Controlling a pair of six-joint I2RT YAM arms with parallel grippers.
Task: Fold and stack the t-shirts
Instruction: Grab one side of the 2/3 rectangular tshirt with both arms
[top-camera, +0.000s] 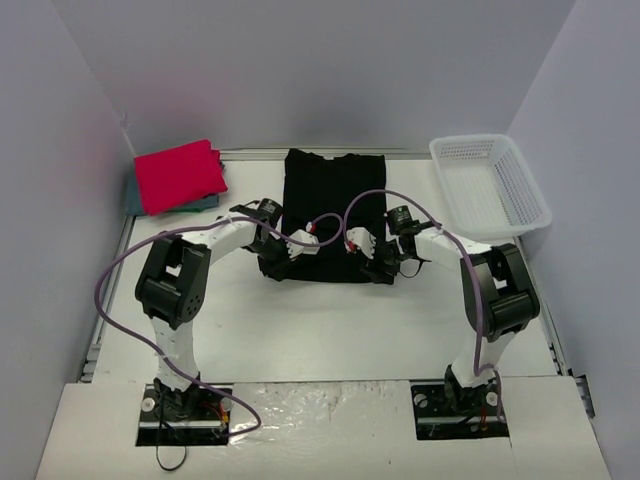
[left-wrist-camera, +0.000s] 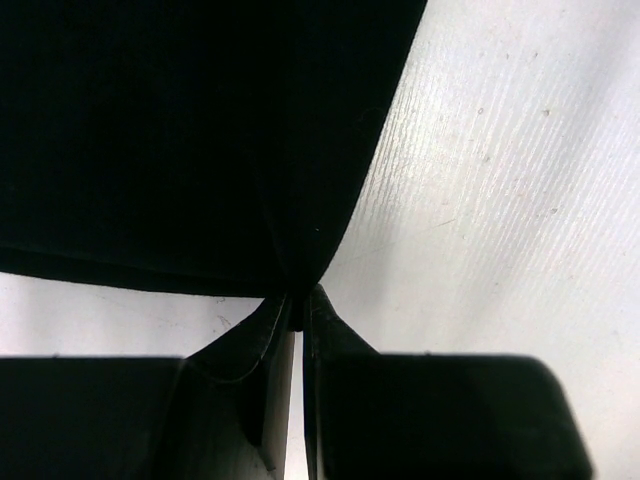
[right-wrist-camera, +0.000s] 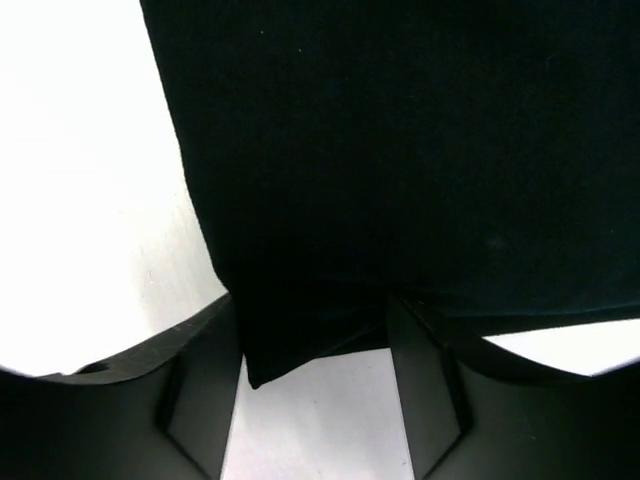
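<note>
The black t-shirt (top-camera: 330, 195) lies flat at the middle of the table, folded into a roughly square block. My left gripper (top-camera: 281, 262) is at its near left corner. In the left wrist view that gripper (left-wrist-camera: 298, 298) is shut on a pinch of the black t-shirt (left-wrist-camera: 180, 130). My right gripper (top-camera: 374, 268) is at the near right corner, and there it (right-wrist-camera: 310, 305) stands open with the corner of the black t-shirt (right-wrist-camera: 400, 150) between its fingers. The folded red-pink t-shirt (top-camera: 180, 175) rests on the teal-blue one (top-camera: 206, 204) at the back left.
A white mesh basket (top-camera: 490, 185) stands at the back right. Grey walls close in the white table (top-camera: 320, 320) on three sides. Purple cables loop from both arms over the near part of the black shirt.
</note>
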